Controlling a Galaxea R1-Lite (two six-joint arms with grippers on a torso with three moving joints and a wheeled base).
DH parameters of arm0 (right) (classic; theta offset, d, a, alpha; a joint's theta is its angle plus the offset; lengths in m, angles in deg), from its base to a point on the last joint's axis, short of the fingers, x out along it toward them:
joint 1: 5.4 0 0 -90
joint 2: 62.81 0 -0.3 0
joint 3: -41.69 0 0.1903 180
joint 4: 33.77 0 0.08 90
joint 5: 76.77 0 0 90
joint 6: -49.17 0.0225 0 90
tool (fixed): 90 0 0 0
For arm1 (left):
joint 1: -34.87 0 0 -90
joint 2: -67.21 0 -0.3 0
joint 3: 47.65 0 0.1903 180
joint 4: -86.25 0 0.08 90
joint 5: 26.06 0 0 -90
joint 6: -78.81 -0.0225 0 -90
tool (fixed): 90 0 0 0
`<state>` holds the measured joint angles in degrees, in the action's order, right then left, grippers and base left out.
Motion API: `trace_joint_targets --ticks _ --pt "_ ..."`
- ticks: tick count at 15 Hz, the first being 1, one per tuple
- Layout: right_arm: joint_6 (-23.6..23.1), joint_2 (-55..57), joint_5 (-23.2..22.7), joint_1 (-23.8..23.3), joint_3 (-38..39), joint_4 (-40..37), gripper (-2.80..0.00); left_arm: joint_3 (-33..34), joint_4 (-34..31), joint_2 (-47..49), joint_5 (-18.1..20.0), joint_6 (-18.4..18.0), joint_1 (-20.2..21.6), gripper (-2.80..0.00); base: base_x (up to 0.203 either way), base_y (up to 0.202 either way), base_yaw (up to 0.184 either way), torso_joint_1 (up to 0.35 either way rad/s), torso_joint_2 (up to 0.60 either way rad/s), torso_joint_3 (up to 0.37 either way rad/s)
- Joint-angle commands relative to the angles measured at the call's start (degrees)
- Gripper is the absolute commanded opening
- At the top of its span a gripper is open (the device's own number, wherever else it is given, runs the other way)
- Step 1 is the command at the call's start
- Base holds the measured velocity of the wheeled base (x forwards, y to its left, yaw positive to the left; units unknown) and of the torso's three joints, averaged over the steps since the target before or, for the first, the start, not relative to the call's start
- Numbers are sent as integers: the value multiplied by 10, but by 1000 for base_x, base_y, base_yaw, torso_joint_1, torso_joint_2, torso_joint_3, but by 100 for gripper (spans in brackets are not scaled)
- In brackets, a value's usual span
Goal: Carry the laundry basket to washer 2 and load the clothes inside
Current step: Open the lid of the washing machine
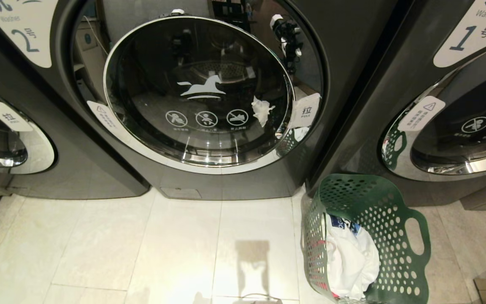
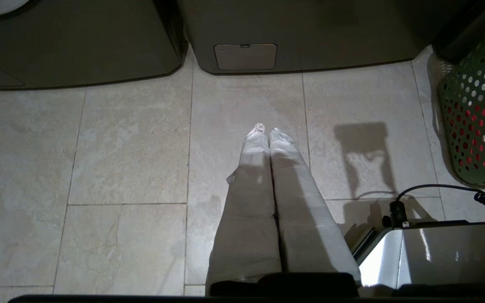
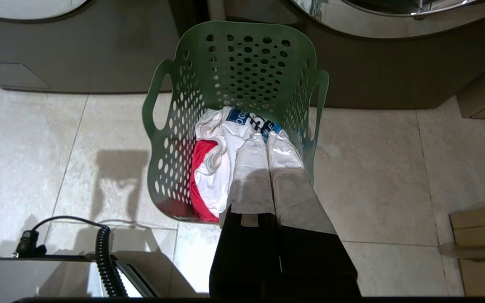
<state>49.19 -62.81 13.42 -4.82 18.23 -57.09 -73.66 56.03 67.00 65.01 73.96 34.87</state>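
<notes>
Washer 2 (image 1: 336, 55), dark grey with a blue numeral 2 on a white label, stands straight ahead, its round chrome-rimmed door (image 1: 198, 90) closed. The green laundry basket (image 1: 395, 219) (image 3: 242, 63) (image 2: 476, 109) stands on the floor at the lower right, between washer 2 and the machine labelled 1. The clothes (image 1: 350, 259) (image 3: 215, 162) lie inside it: a white garment with a blue print over a red one. My right gripper (image 3: 266, 135) hangs shut above the basket's near side, holding nothing. My left gripper (image 2: 267, 128) is shut over bare tiles, left of the basket. Neither arm shows in the head view.
A like grey machine labelled 1 (image 1: 458, 105) stands to the right, and part of another machine (image 1: 2, 139) shows at far left. A cardboard box (image 3: 484, 248) sits on the floor right of the basket. Pale tiles (image 1: 141, 253) stretch before washer 2.
</notes>
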Motion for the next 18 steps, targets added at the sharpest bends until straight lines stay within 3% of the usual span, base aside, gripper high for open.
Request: trace_joint_targets --ticks 1,7,18 --pt "1 1 1 0 0 0 -280 0 -1 2 0 0 0 -280 98 0 -1 2 -7 2" --pt "2 1 12 0 0 1 -280 0 -1 2 1 0 0 -280 170 0 -1 5 2 1" --pt "-4 1 12 0 1 1 -280 0 0 2 -2 4 0 -280 0 0 0 0 0 0"
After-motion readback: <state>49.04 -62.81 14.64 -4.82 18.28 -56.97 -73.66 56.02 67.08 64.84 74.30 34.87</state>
